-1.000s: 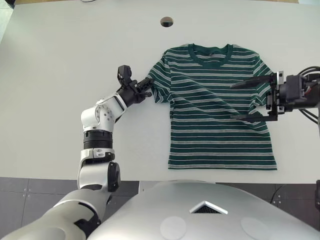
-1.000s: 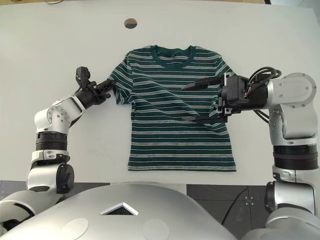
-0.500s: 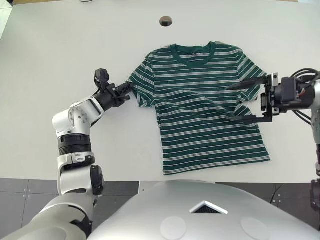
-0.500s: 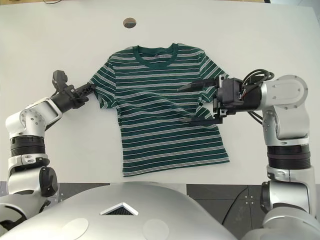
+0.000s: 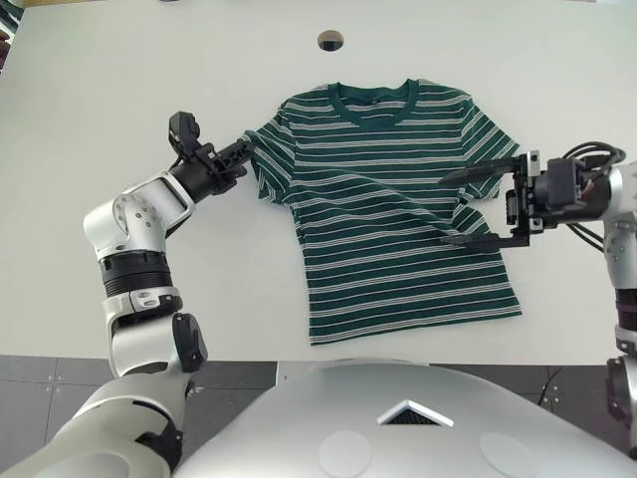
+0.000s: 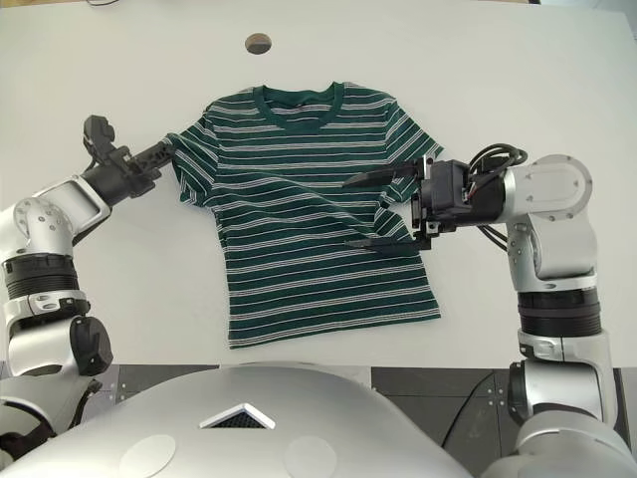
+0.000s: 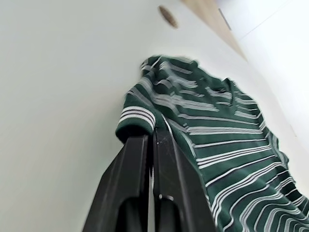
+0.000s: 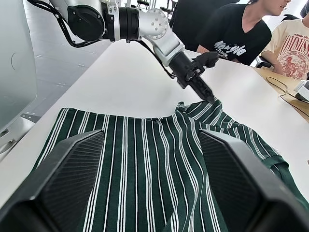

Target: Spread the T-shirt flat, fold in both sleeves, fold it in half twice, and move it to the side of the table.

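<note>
Dark green, white-striped cotton T-shirt lies face up, slightly askew, mid white counter. I see the left tool pinched closed on the hem of the left-side sleeve. Right tool is spread wide and holds nothing, over the shirt's right side.

Lab, likely — white table (cable hole)

A white table is lit evenly, and a round hole, possibly a cable port, is cut near its far edge. Grey floor tiles are seen below the near edge.
</note>
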`<action>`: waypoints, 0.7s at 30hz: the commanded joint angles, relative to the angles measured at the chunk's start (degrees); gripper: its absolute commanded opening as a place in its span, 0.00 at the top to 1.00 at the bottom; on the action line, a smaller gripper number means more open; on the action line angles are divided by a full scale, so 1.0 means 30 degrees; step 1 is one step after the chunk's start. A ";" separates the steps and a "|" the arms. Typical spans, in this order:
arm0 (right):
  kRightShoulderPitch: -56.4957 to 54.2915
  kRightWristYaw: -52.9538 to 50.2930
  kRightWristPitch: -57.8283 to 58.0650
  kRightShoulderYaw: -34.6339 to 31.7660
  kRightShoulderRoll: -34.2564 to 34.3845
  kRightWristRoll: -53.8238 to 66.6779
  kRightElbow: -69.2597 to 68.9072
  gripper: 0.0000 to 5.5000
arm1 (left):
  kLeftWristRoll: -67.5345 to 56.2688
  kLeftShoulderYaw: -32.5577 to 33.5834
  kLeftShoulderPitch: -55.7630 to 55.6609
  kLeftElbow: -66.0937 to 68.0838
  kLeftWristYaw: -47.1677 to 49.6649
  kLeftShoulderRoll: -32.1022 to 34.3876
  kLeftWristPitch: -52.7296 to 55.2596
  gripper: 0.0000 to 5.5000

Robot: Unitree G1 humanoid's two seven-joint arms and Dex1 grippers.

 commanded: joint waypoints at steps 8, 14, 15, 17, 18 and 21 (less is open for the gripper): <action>0.0007 -0.0025 -0.0099 0.0081 0.0227 0.0007 -0.0059 0.35 | -0.1137 -0.0822 -0.0738 -0.4363 0.2065 -0.1942 0.2871 0.98; -0.0084 -0.0156 -0.0300 0.0043 0.0400 -0.0114 0.0348 0.35 | -0.0808 -0.1711 -0.1502 -0.3570 0.2550 -0.3161 0.2535 0.98; -0.0073 -0.0225 -0.0352 -0.0023 0.0421 -0.0137 0.0402 0.35 | -0.0611 -0.1919 -0.1704 -0.3098 0.2599 -0.3385 0.2283 0.98; -0.0015 -0.0267 -0.0419 -0.0135 0.0428 -0.0139 0.0437 0.35 | -0.0313 -0.2195 -0.2031 -0.2322 0.2663 -0.3714 0.1894 0.98; -0.0033 -0.0272 -0.0476 -0.0165 0.0473 -0.0164 0.0533 0.35 | -0.0036 -0.2379 -0.2189 -0.1771 0.2628 -0.3908 0.1500 0.98; 0.0037 -0.0459 -0.0673 -0.0306 0.0571 -0.0286 0.0788 0.35 | 0.0550 -0.2693 -0.2613 -0.0209 0.2498 -0.4449 0.0421 0.98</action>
